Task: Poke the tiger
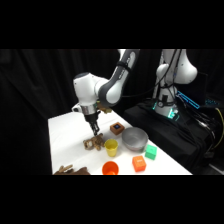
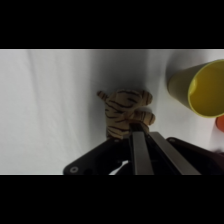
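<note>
A: Where's your tiger?
B: On the tabletop, just left of the yellow cup.
A: And your fingers?
B: Together, their tip close to the tiger's back.

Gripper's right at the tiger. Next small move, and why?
Probably ease straight down a touch: the shut gripper sits at the tiger's near edge, contact unclear. The yellow cup stands close beside, so avoid swinging sideways.
</note>
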You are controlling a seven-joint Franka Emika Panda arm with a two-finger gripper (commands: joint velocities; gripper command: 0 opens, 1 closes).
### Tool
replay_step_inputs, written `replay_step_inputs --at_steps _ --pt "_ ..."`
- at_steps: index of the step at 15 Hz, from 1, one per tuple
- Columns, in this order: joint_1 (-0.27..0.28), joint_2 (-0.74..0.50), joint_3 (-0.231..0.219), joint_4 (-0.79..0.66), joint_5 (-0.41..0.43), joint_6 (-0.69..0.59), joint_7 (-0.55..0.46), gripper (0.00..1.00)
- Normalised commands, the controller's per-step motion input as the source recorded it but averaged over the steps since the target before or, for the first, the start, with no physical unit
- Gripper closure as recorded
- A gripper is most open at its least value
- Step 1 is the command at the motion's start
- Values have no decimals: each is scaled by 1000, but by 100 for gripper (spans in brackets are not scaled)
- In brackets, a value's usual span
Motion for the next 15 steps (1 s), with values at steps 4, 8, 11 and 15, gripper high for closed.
replay_step_inputs --at_steps 4,8,11,15 --pt "-146 217 120 11 146 336 -209 93" --pt "-154 259 128 89 127 241 -203 93" --pt "-116 191 98 94 98 127 -170 94" --pt "-37 -156 34 -73 41 -42 -90 95"
